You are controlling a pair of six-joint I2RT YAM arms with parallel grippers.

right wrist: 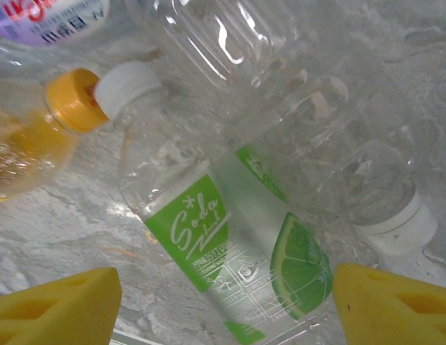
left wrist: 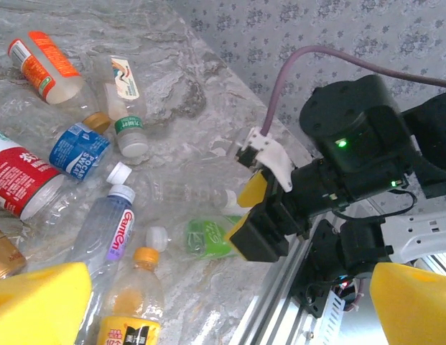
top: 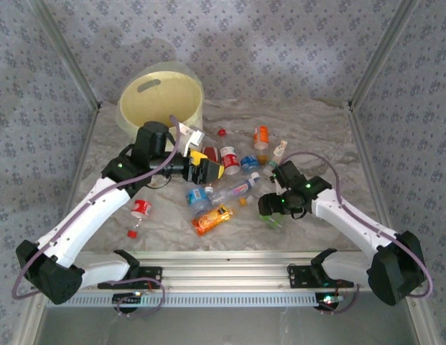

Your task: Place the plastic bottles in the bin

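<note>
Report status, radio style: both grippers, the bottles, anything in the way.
Left gripper open, empty, above the scattered bottles. Right gripper open, above the lime-label bottle, not gripped. Clear bottle crowds it; bin sits far left.

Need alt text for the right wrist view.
A clear bottle with a green lime Soda label and white cap lies on the marbled table below the yellow fingertips of the open right pincer. An orange-capped bottle lies left of it, a second clear bottle above.
</note>
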